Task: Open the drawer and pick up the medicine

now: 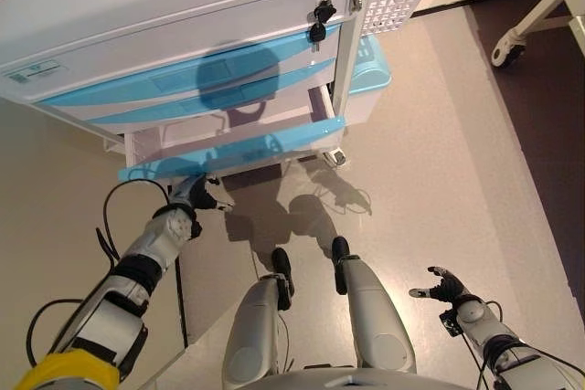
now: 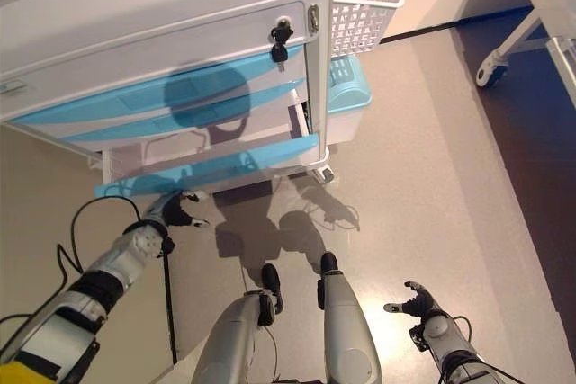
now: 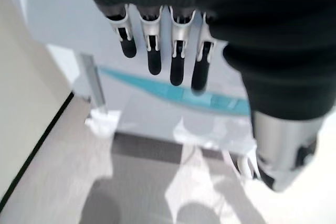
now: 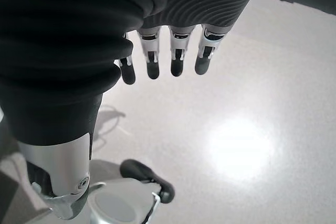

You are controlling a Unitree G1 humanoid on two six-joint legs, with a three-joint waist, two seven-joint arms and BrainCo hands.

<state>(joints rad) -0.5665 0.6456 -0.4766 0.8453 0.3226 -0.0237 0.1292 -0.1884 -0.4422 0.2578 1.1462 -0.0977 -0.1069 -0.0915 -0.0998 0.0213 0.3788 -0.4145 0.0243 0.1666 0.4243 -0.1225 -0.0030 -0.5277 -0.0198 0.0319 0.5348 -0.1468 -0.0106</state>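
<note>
The eye views show a middle drawer pulled out; no medicine is visible. Left hand hangs just below its blue front, fingers straight, seemingly touching nothing. Right hand is open, empty.

A middle drawer of the white cart, blue-fronted, stands pulled partway out toward the near side.
</note>
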